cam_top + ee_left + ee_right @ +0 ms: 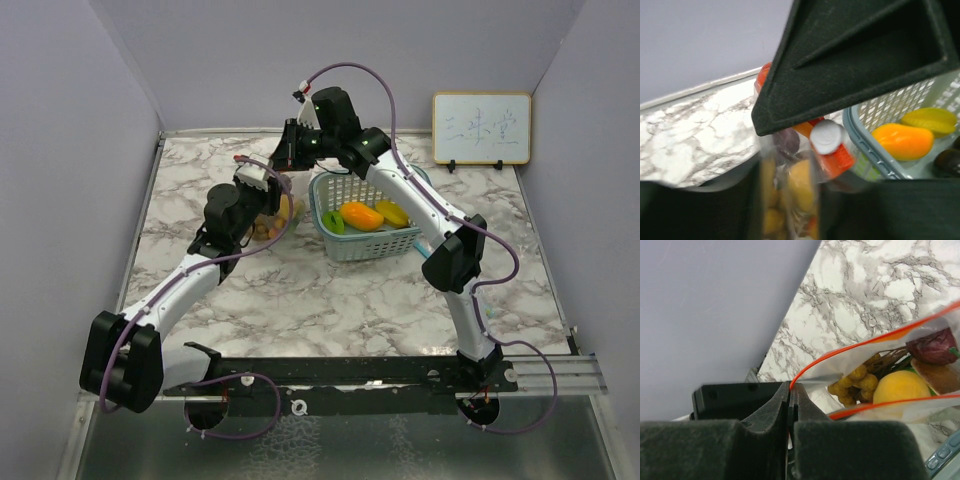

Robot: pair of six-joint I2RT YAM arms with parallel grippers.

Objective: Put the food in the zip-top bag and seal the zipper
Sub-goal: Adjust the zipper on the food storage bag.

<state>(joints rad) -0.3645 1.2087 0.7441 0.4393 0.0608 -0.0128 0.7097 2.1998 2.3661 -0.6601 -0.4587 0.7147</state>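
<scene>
**Bag.** A clear zip-top bag (276, 220) sits on the marble tabletop (350, 300), at 9 o'clock of a pale mesh basket (350, 250) and just beside it. Its mouth, edged by an orange zipper strip (840, 353), stands parted.

**Food in the bag.** Through the open mouth the right wrist view shows a brownish-yellow grape bunch (855, 380), a round yellow-orange fruit (900, 387) and a dark red plum (935, 347). They are packed against one another.

**Food in the basket.** An orange mango (360, 215) lies in the middle. A yellow piece (392, 212) lies at its 3 o'clock and a green piece (333, 222) at its 9 o'clock.

**Right pincer** (790, 395). The jaws are closed tight on one end of the zipper strip, with the orange edge running out of them. The bagged food lies at 3 o'clock of the grip in the wrist view, close by but not touching the pads. From above, this pincer (290, 150) hangs at 12 o'clock of the bag.

**Left pincer** (790, 200). The jaws stand at a middling gap, one on each side of the bag (787, 185), and yellow fruit shows through the plastic between them. Whether the pads press on the plastic cannot be told. From above, it sits at the bag's 12 o'clock edge.

**Other.** A small whiteboard (481, 128) leans at the far right of the tabletop.
</scene>
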